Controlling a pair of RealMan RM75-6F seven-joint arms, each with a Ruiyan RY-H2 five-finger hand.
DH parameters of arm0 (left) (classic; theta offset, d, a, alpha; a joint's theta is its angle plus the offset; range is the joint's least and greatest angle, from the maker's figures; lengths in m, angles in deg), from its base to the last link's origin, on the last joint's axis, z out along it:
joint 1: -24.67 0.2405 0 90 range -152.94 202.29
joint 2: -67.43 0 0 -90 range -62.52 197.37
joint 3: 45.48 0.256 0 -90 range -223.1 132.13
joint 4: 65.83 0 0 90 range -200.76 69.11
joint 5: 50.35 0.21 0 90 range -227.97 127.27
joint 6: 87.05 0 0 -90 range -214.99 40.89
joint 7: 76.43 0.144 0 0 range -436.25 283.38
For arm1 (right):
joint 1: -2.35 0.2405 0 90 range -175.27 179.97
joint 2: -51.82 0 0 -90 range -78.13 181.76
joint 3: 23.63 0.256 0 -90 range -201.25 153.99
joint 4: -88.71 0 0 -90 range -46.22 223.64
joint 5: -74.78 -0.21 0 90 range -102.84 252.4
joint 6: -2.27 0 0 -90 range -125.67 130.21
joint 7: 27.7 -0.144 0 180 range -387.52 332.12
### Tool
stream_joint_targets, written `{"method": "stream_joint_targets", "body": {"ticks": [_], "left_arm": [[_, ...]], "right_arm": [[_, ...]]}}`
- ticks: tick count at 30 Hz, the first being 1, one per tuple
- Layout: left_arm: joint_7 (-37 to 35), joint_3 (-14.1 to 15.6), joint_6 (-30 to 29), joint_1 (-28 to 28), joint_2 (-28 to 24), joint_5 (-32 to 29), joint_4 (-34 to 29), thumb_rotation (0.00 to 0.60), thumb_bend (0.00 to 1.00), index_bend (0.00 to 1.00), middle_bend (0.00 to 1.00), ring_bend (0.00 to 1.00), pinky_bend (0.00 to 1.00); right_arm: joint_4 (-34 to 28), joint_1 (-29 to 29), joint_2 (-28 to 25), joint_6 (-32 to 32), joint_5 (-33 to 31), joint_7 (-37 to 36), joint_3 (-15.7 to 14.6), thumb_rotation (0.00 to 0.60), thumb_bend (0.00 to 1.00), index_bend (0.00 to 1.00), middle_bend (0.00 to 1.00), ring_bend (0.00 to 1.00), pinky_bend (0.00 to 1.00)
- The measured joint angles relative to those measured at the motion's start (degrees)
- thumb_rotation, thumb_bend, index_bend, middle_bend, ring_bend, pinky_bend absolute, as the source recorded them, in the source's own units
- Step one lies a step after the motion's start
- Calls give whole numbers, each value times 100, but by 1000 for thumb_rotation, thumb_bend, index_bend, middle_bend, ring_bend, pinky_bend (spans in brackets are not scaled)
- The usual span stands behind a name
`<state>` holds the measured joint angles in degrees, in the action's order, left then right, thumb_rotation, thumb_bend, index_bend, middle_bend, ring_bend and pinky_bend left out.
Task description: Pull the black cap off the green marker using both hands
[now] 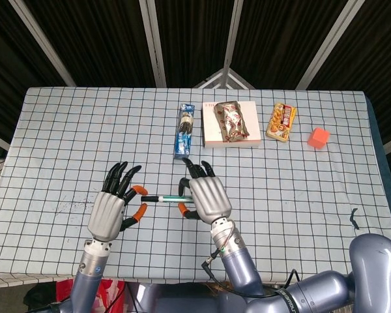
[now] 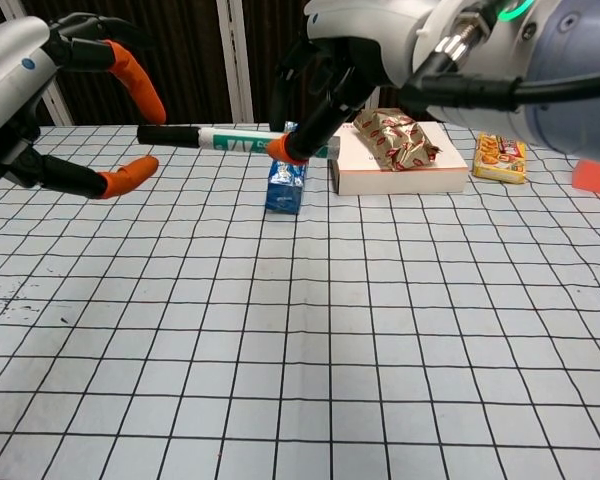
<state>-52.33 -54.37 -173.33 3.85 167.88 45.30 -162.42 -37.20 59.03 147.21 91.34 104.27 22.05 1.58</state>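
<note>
Green marker held level above table, near front edge. R hand clenched on barrel. L hand fingers spread around black cap, not touching.

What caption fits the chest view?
Right hand holds the green marker level; left hand open around its black cap.

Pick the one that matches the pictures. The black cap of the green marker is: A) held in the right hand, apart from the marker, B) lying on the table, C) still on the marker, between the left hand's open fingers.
C: the black cap sits on the green marker, which the right hand holds, between the left hand's spread fingertips.
</note>
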Motion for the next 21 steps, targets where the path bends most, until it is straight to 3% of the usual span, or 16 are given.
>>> {"method": "stream_joint_targets", "body": {"ticks": [21], "left_arm": [[0, -30, -39, -32, 64, -44, 53, 600, 427, 514, 144, 0, 0]], "right_arm": [[-12, 25, -63, -32, -18, -118, -68, 600, 562, 750, 66, 149, 68]]}}
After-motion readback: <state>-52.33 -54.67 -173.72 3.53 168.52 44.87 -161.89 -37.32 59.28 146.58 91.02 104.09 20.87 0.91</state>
